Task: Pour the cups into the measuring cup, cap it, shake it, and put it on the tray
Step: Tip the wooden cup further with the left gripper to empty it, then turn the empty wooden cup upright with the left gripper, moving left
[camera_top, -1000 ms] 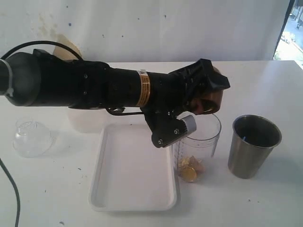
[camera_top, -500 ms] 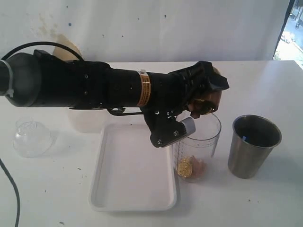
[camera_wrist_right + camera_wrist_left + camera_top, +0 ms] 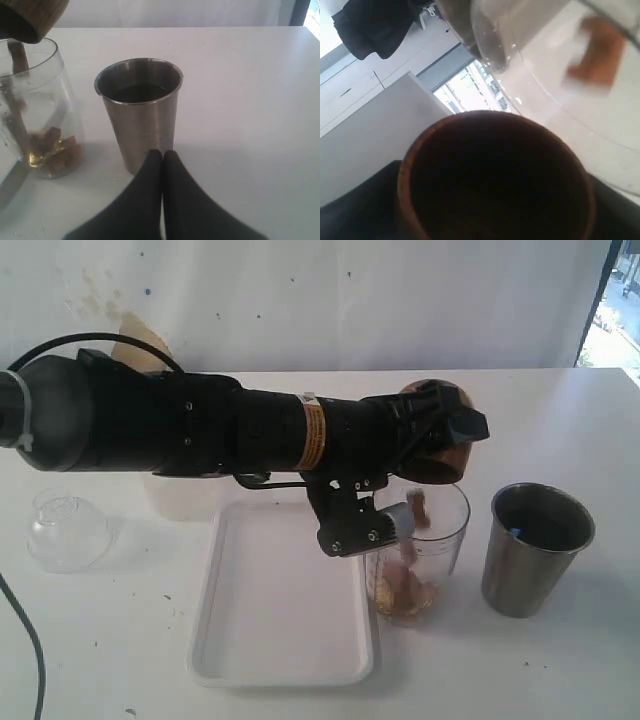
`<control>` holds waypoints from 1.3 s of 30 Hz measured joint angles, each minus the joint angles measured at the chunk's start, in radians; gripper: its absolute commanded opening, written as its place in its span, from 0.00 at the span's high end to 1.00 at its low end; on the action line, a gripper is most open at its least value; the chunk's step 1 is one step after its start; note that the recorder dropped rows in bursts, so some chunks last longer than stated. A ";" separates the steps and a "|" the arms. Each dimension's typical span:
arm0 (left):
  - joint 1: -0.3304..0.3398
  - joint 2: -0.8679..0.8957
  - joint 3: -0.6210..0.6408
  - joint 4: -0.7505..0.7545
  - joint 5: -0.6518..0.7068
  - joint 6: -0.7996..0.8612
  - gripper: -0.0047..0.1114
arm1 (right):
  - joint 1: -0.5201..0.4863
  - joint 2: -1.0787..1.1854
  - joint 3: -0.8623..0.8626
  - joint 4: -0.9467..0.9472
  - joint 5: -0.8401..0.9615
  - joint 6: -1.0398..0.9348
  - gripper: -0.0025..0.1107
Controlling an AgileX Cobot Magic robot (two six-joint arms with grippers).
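Note:
My left gripper (image 3: 442, 432) reaches across from the left and is shut on the brown wooden cup (image 3: 438, 445). The cup is tipped mouth-down over the clear measuring cup (image 3: 420, 550). A brown piece (image 3: 417, 508) is falling inside it, and gold and brown pieces lie at its bottom (image 3: 50, 150). In the left wrist view the wooden cup's dark mouth (image 3: 495, 185) fills the lower middle of the frame. The steel tumbler (image 3: 140, 112) stands upright to the right of the measuring cup. My right gripper (image 3: 162, 153) is shut and empty just in front of the tumbler, apart from it. The white tray (image 3: 250, 640) lies left of the measuring cup.
A small clear dome lid (image 3: 66, 530) rests on the table at the far left. A frosted plastic cup (image 3: 180, 495) stands behind the tray, mostly hidden by the left arm. The white table (image 3: 560, 420) runs back to a wall.
The left gripper has tipped the wooden cup further over the measuring cup. Brown pieces are dropping in, and the pile at its bottom has grown. The right gripper has not moved.

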 measured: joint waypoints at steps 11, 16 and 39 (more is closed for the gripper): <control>0.000 0.000 0.000 -0.042 -0.004 0.004 0.96 | 0.000 0.000 0.000 0.000 0.000 0.000 0.98; 0.000 0.000 0.000 -0.187 -0.050 0.004 0.96 | 0.000 0.000 0.000 0.000 0.000 0.000 0.98; 0.035 -0.002 -0.103 -0.995 -0.030 -1.209 0.96 | 0.000 0.000 0.000 0.000 0.000 0.000 0.98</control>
